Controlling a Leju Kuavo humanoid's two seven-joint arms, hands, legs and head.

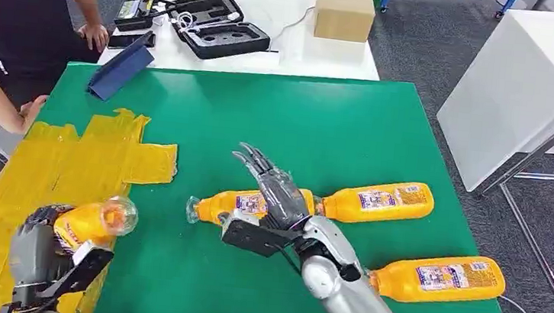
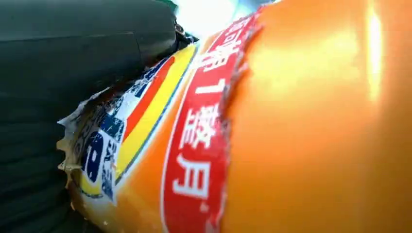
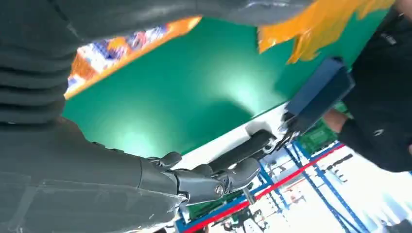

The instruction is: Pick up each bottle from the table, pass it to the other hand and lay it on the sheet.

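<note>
My left hand [image 1: 38, 256] grips an orange bottle [image 1: 95, 223] at the lower left, over the yellow sheet [image 1: 67, 159]; its torn label [image 2: 145, 126] fills the left wrist view. Three more orange bottles lie on the green mat [image 1: 277, 118]: one [image 1: 235, 205] under my right hand, one [image 1: 377, 199] to its right, one [image 1: 438, 278] near the front right edge. My right hand [image 1: 274, 191] hovers open over the middle bottle, fingers [image 3: 214, 179] stretched out and apart. A strip of that bottle [image 3: 131, 43] shows beside the palm.
A person stands at the left, one hand [image 1: 31, 111] at the sheet's edge. A blue folded piece [image 1: 120, 70] lies at the mat's far left corner. Behind are a black case [image 1: 210, 23] and a cardboard box [image 1: 344, 11] on a white table.
</note>
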